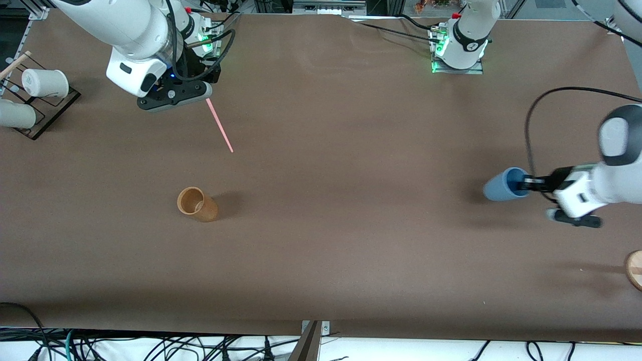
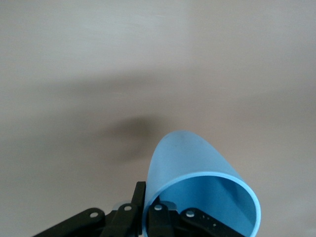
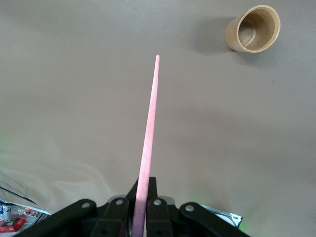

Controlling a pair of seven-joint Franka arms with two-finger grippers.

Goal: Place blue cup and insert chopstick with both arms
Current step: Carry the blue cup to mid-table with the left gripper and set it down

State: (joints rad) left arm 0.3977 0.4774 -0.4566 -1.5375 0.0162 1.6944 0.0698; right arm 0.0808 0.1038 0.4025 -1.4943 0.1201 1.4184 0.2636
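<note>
The light-blue cup (image 1: 503, 184) hangs on its side above the table at the left arm's end, its mouth toward the hand. My left gripper (image 1: 524, 185) is shut on the cup's rim, one finger inside and one outside; the left wrist view shows the cup (image 2: 190, 168) pinched this way by the left gripper (image 2: 147, 213). My right gripper (image 1: 203, 95) is up over the table close to the right arm's base and is shut on the pale-pink chopstick (image 1: 219, 125), which slants out from it. The right wrist view shows the chopstick (image 3: 149, 133) held in the right gripper (image 3: 139, 210).
A tan wooden-looking cup (image 1: 197, 204) stands upright on the table nearer the front camera than the chopstick; it also shows in the right wrist view (image 3: 253, 29). A rack (image 1: 50, 108) with white cups (image 1: 45, 82) stands at the right arm's end. A wooden disc (image 1: 635, 269) lies at the left arm's end.
</note>
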